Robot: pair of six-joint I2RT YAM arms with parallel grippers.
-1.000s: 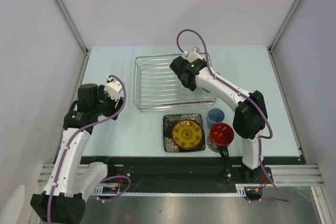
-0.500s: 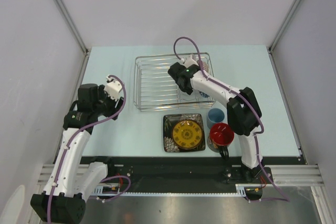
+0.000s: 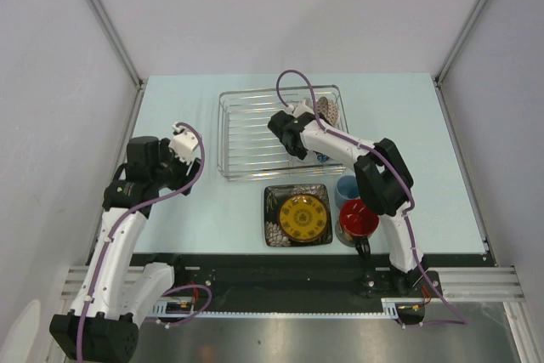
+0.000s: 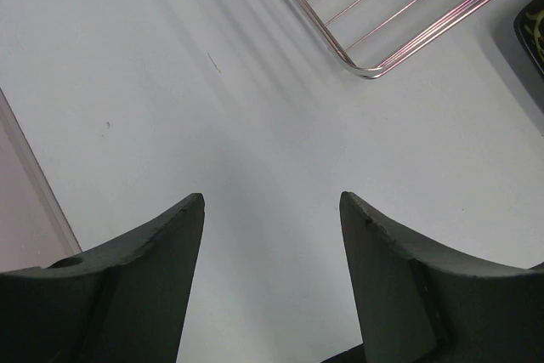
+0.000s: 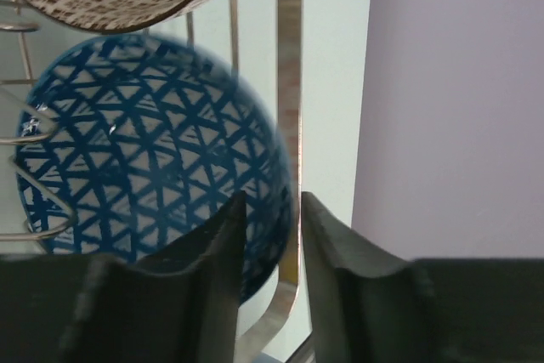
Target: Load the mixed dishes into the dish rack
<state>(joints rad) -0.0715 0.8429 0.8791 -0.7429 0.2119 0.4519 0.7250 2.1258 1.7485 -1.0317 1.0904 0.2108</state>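
- The right gripper [image 5: 272, 203] is low at the 4 o'clock corner of the dish rack [image 3: 255, 129]. Its jaws stand narrow, with the rim of the blue patterned bowl [image 5: 144, 150] and the rack's rim wire in the gap. I cannot tell if the pads press on the bowl or stand just free of it.
- This bowl seems to lean among the wires. The speckled bowl [image 3: 330, 110] is in the rack just beside it, toward 12 o'clock.
- The step in hand, as I judge it, is to let this bowl go. To do it well, the jaws should open until both pads are free of the rim before the wrist goes up. Otherwise the bowl can be dragged along and tip against the speckled one.
- The retreat should go back along the fingers' own line. The rim wire is right at the outer finger, and a sideways move can hook it and shift the rack.
- 3 dishes are on the table [image 4: 255, 125] at 5 to 6 o'clock of the rack: the square plate [image 3: 297, 214], the light blue cup [image 3: 347, 186] and the red mug [image 3: 359, 217], all close together.
- The left gripper [image 4: 272, 197] hangs with wide jaws over bare table at 9 o'clock of the rack. It holds nothing and is well apart from the work.
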